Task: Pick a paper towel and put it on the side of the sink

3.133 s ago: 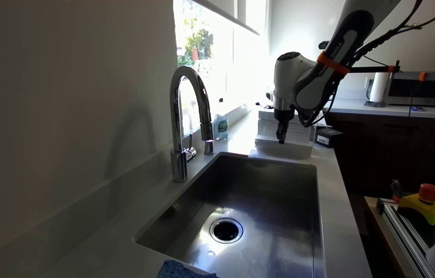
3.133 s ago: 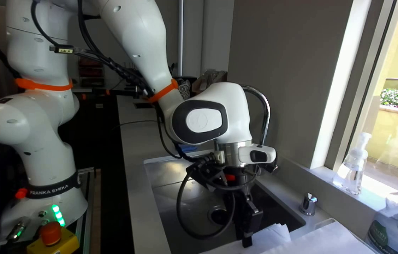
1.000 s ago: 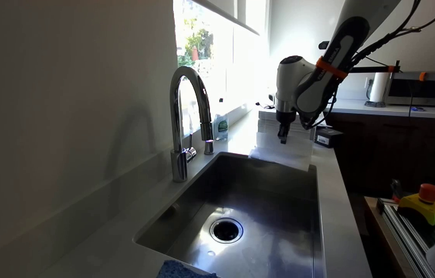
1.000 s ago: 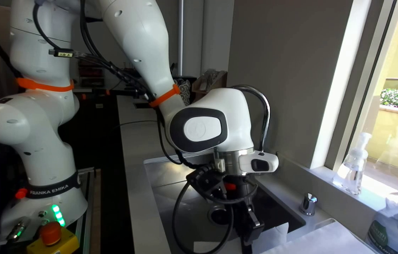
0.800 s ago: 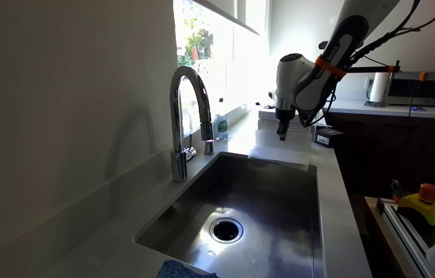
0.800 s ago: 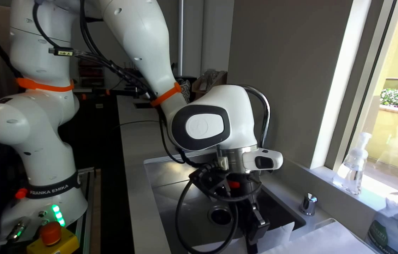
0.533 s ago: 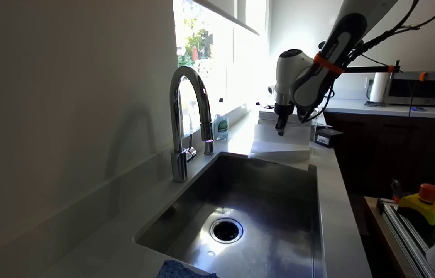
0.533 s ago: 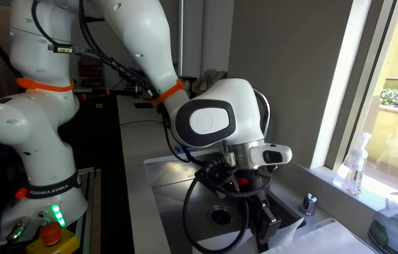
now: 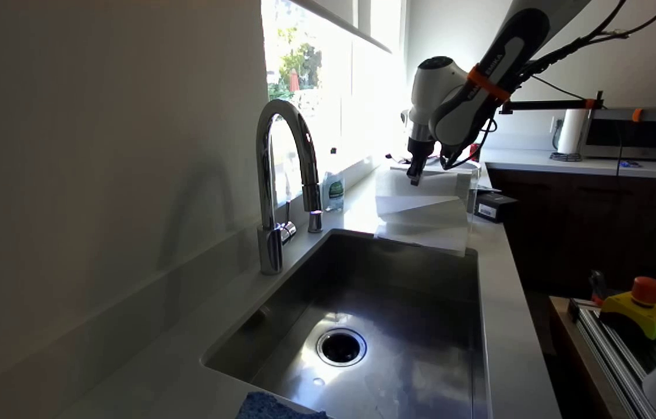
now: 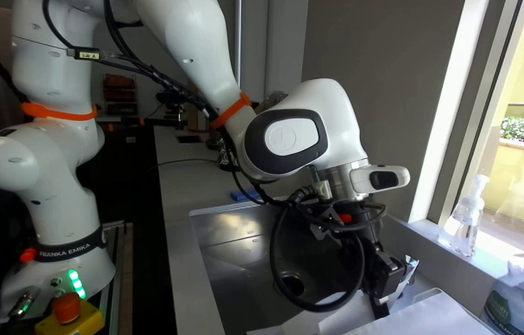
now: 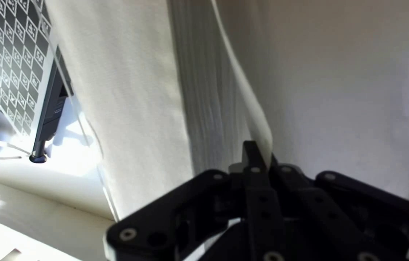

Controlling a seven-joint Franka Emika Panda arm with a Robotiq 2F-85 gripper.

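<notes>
Here the gripper [image 11: 264, 159] pinches the paper towel [image 11: 255, 112]; open room lies within the edges of the sink [image 9: 403, 331].

FRANKA EMIKA on base collar [image 10: 69, 251]; EMIKA on forearm [image 9: 497, 63] nr. orange strap [image 9: 488, 85]; cable tag [image 10: 88, 55] & btl. lbl. [image 10: 500, 309] blurry.

In an exterior view the gripper [image 10: 380, 308] hangs tilted near the sink [image 10: 236, 260], white paper towel [image 10: 351, 311] at its tips, which are hard to make out.
</notes>
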